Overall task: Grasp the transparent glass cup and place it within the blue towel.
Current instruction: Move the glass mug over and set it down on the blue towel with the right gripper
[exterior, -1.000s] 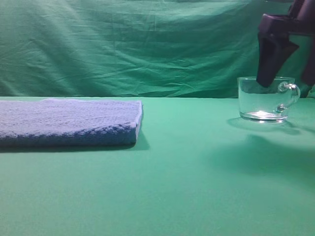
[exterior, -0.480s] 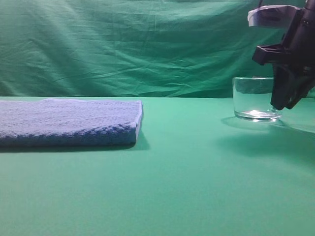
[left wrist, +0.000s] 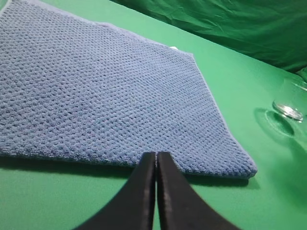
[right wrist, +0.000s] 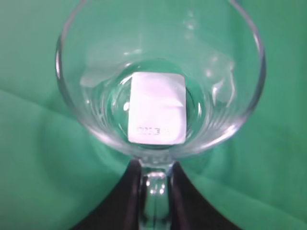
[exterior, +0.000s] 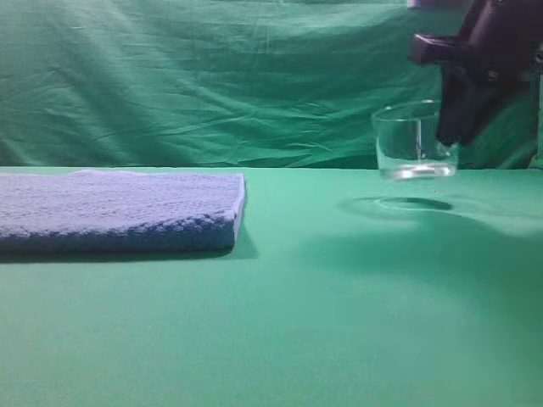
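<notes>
Cup's off the table: the transparent glass cup (exterior: 414, 140) is seen hanging in the air in the exterior high view, with its shadow ring left on the green cloth (exterior: 339, 322) underneath. It's held by the right gripper (exterior: 454, 127), whose dark fingers are pinched around the loop handle (right wrist: 154, 191), as shown in the right wrist view, one finger on each side of it. A white sticker (right wrist: 157, 108) can be made out through the thick base from that angle. The cup is kept pretty much upright, maybe tipped slightly, hard to say with the blur.

The blue towel (exterior: 119, 210) is laid flat at the left side of the table, well apart from the cup. The left gripper (left wrist: 156, 165) is parked just beside the towel's near edge, fingers pressed together with nothing between them. The cup can be spotted far right in that view too (left wrist: 292, 98)
</notes>
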